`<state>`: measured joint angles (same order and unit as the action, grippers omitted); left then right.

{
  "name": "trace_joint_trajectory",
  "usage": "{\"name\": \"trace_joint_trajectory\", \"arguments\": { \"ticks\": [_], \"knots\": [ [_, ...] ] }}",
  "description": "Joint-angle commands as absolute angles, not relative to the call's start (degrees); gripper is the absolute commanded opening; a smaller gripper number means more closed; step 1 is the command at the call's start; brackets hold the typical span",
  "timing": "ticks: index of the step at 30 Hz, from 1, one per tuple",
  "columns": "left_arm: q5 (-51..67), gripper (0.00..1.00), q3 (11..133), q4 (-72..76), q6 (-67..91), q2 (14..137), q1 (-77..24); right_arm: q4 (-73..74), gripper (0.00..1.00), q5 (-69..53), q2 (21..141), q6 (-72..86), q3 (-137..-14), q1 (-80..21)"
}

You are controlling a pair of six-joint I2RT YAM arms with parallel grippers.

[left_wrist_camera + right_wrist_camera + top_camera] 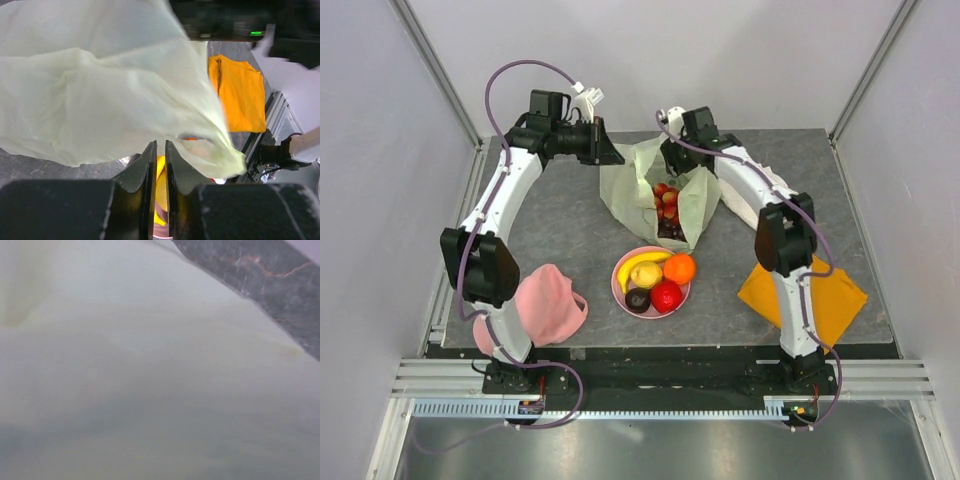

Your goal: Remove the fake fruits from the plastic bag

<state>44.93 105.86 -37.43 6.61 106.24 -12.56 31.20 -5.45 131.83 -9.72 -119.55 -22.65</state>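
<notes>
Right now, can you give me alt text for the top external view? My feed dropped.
The left arm and right arm both reach to the open plastic bag at the table's far middle, a red berry cluster and dark grapes visible inside. Nearer, a pink plate holds a banana, orange, red apple and dark plum.

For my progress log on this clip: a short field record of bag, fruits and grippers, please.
Bag: translucent pale yellow-green plastic bag, open, far centre
Inside bag: red berry cluster, dark grape bunch
Plate: round pink plate holds yellow banana, orange, red apple, dark plum, yellow round fruit
Left gripper: nearly shut, apparently pinching bag edge
Right gripper: at bag mouth, jaws hidden
</notes>
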Motion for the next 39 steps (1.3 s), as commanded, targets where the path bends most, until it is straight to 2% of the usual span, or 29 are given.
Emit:
{"name": "trace_joint_trajectory", "arguments": {
  "ticks": [1, 10, 13, 14, 17, 19, 28, 33, 39],
  "knots": [
    [44.91, 0.18, 109.68, -34.9, 8.78, 107.93, -11.34, 30.58, 0.56, -15.45, 118.14, -9.67, -114.09, -21.36],
    [46.76, 0.15, 111.18, -32.87, 11.34, 108.19, -11.25, 34.35, 0.56, -31.54, 106.7, -10.36, -102.39, -21.09],
    [47.81, 0.24, 111.45, -32.87, 11.34, 107.23, -11.25, 34.98, 0.56, -27.7, 104.25, -11.33, -96.87, -21.36],
    [47.9, 0.33, 111.1, -32.96, 11.42, 106.88, -11.25, 34.89, 0.56, -24.73, 102.93, -12.73, -93.38, -21.36],
    [48.6, 0.45, 109.78, -33.31, 11.42, 105.21, -11.25, 36.64, 0.55, -21.36, 100.91, -15.2, -89.14, -21.09],
    [48.52, 0.48, 108.64, -33.48, 11.25, 103.63, -11.25, 39.02, 0.55, -22.75, 99.41, -15.73, -87.9, -20.57],
    [47.11, 0.52, 106.26, -35.07, 8.79, 99.14, -11.16, 47.54, 0.56, -33.83, 85.09, -21.69, -83.5, -21.44],
    [46.06, 0.53, 106.17, -35.51, 7.91, 97.56, -11.07, 55.62, 0.56, -33.93, 80.86, -30.31, -79.11, -27.32],
    [44.91, 0.54, 105.73, -36.12, 6.86, 95.89, -11.07, 55.73, 0.57, -31.56, 82.08, -37.17, -75.85, -36.46]
  ]
}}
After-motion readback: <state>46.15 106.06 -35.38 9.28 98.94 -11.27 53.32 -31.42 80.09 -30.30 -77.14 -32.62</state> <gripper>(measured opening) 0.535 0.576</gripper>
